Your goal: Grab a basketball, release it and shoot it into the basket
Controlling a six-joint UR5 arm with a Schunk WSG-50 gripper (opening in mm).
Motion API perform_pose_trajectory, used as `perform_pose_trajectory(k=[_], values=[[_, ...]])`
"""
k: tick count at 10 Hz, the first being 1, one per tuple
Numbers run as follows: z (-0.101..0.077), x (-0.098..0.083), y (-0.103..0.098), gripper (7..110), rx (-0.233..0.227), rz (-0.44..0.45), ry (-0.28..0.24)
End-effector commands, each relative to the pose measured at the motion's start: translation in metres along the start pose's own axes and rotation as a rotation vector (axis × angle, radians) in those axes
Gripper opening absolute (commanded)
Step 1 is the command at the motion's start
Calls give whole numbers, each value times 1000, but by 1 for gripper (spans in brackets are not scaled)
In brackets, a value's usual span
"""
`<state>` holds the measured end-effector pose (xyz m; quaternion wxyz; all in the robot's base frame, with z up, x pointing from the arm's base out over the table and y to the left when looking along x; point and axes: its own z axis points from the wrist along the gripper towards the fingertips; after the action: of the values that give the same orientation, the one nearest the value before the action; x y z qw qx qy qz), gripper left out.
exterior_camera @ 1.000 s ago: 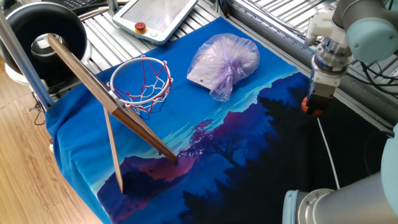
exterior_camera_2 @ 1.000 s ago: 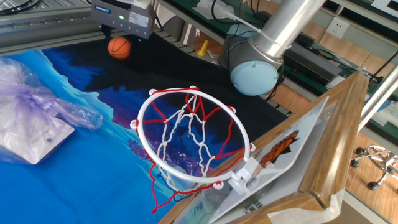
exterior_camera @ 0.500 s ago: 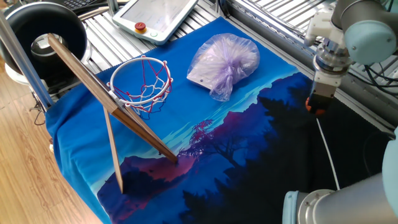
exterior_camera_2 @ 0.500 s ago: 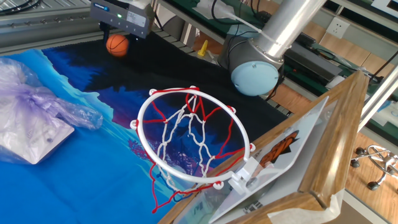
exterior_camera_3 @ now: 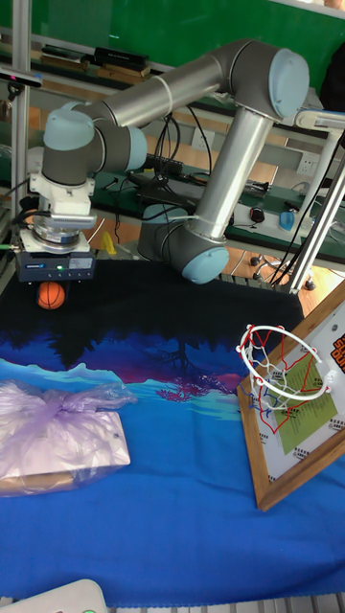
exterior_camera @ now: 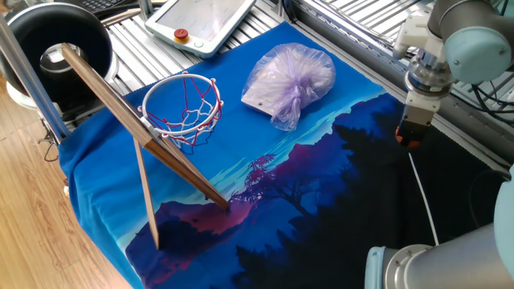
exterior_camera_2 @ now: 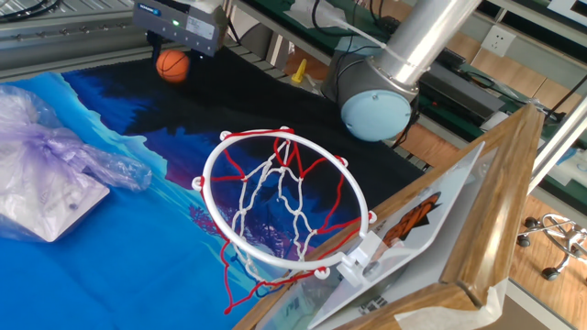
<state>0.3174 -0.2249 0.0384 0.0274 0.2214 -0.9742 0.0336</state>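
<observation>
One big cloth [exterior_camera: 321,209] covered the table. It was bright blue at one end and black at the other, with dark trees and a purple sky printed on it.

One gray robot arm [exterior_camera_3: 192,86] reached over the black end. One wooden board [exterior_camera: 128,128] stood tilted on the blue end, with a thin stick propping it up. Its long side ran across the corner of the cloth.

One basket [exterior_camera_2: 280,206] was fixed to the board. It had a white ring with white knobs, and a red and white string net hung down from it. The ring lay flat and its opening faced up.

One see-through purple bag [exterior_camera: 289,80] lay on the blue part, well apart from the basket.

One gripper [exterior_camera_3: 55,283] pointed straight down at the end of the arm. One basketball [exterior_camera_2: 172,66] was just under it. The ball was tiny and orange with thin dark lines, much smaller than the ring. It was round, so it had no long side. It was at the black end, far from the basket. The gripper was squeezing the ball and had not let go of it.
</observation>
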Motion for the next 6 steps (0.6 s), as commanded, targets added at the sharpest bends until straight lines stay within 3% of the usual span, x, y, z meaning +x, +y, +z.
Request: perform_pose_trajectory(k=[1, 2, 4, 5, 6], values=[[-31, -24, 26, 7, -16, 32, -2], [-52, -41, 43, 7, -39, 38, -4], [-83, -72, 50, 7, -72, 5, -37], [-88, -91, 51, 7, -133, -29, -101], [-93, -109, 39, 7, -179, -78, -159]])
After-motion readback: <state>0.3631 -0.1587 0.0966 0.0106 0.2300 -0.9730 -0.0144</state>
